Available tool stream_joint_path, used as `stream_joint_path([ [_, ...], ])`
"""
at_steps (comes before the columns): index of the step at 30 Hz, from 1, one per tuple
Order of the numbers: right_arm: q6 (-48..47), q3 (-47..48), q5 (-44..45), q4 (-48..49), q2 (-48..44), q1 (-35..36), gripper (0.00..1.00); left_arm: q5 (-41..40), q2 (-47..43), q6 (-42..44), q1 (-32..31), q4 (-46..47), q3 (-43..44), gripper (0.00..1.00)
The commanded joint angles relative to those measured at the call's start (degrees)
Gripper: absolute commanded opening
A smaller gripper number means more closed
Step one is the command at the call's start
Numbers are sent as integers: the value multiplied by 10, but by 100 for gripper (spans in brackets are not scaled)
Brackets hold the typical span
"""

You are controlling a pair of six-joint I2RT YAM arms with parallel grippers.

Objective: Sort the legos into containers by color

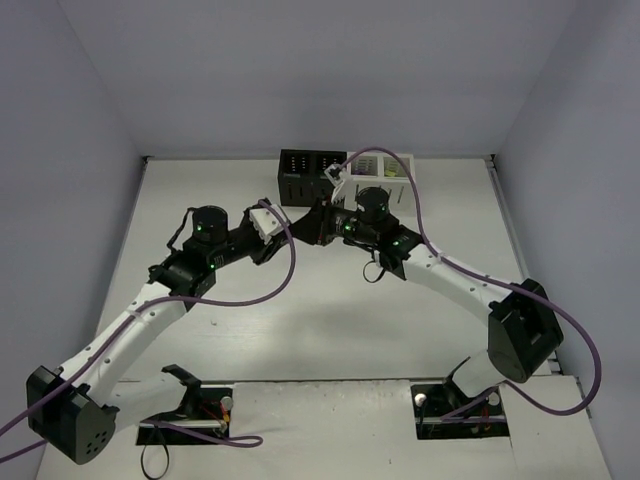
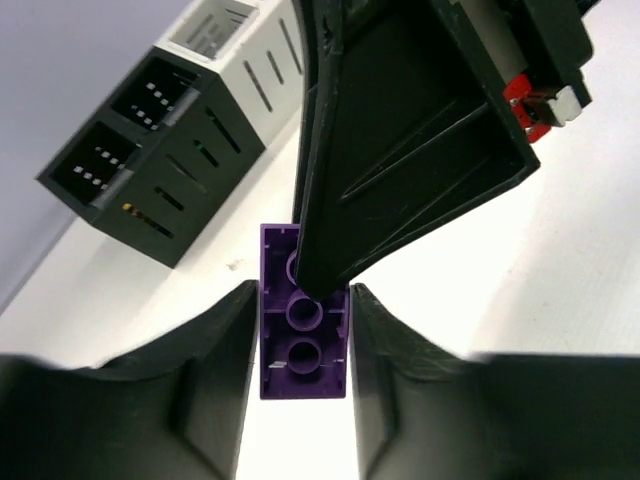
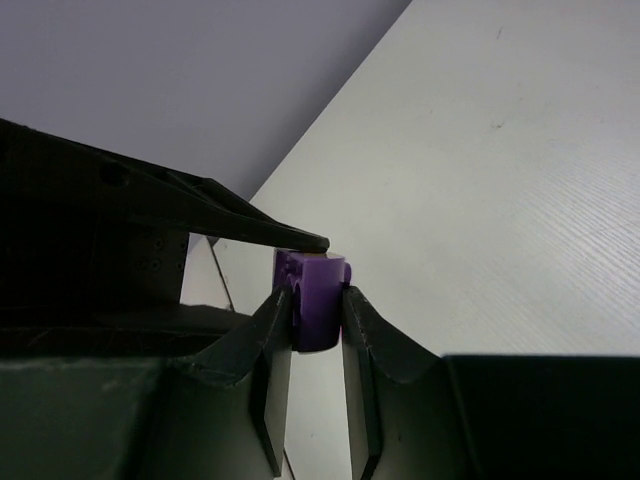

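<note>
- left gripper [image 2: 302,302] is releasing the purple brick [image 2: 303,352], which sits lengthwise between its fingertips.
- right gripper [image 3: 316,305] pinches the brick's far end between its own closed fingers.

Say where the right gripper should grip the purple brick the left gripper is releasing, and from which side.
The free end of the purple brick that juts past the left gripper, which is releasing its long walls. Come end-on from opposite, jaws turned crosswise onto the bare faces, as the right gripper does.

The left arm [image 1: 150,310] and right arm [image 1: 450,280] meet at frame centre, closing the way to the containers [image 1: 345,175] behind; the table [image 1: 320,330] below them is open
</note>
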Motion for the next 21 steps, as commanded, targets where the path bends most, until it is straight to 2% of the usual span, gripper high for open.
stream_joint_path([
  [1, -40, 25, 6, -7, -14, 4, 0, 0, 6, -11, -2, 12, 35, 37],
  [2, -64, 31, 29, -22, -15, 2, 0, -5, 11, -18, -3, 11, 40, 52],
  [4, -90, 47, 64, -64, -26, -4, 0, -28, 16, -38, -3, 9, 46, 68],
  [6, -135, 61, 134, -104, -35, -16, 0, -47, 25, -55, -3, 6, 55, 79],
  [9, -197, 79, 243, -144, -39, -33, 0, -86, 39, -94, -2, -4, 72, 80],
  [15, -280, 118, 378, -150, -3, -125, 0, -203, 59, -168, -1, -24, 98, 80],
  [21, -323, 224, 409, -158, 91, -181, 0, -372, 87, -230, 9, -89, 135, 80],
])
